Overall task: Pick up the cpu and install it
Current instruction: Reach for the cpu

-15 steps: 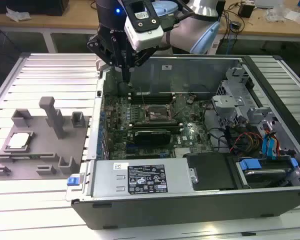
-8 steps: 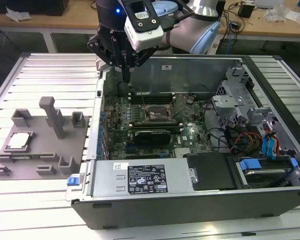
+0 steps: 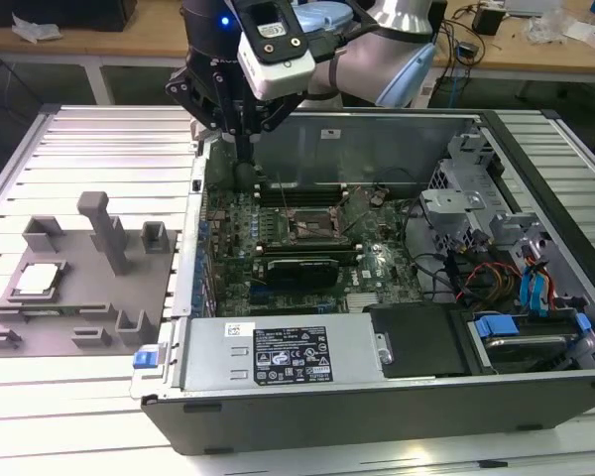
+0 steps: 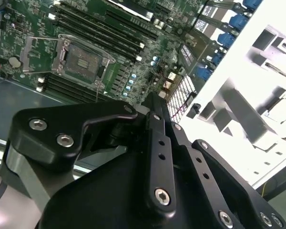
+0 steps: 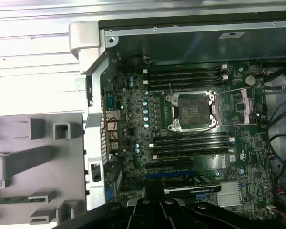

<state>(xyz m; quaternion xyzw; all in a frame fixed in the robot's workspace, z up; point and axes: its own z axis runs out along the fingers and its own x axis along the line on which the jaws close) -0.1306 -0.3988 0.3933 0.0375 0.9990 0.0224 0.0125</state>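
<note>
No legible print anywhere.

The cpu [image 3: 37,280] is laid on the tray [image 3: 84,293], placed at the exterior view's left of the case [image 3: 397,409]; the socket [image 3: 312,229] is set on the motherboard [image 3: 379,264] inside.

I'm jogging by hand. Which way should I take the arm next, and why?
Probably sideways toward the exterior view's left, to bring it over the grey tray. The cpu lies flat there in its recess, untouched, while the gripper hangs over the computer case near its far corner. The socket stands open and empty, so the pick-up seems to come first.
</note>
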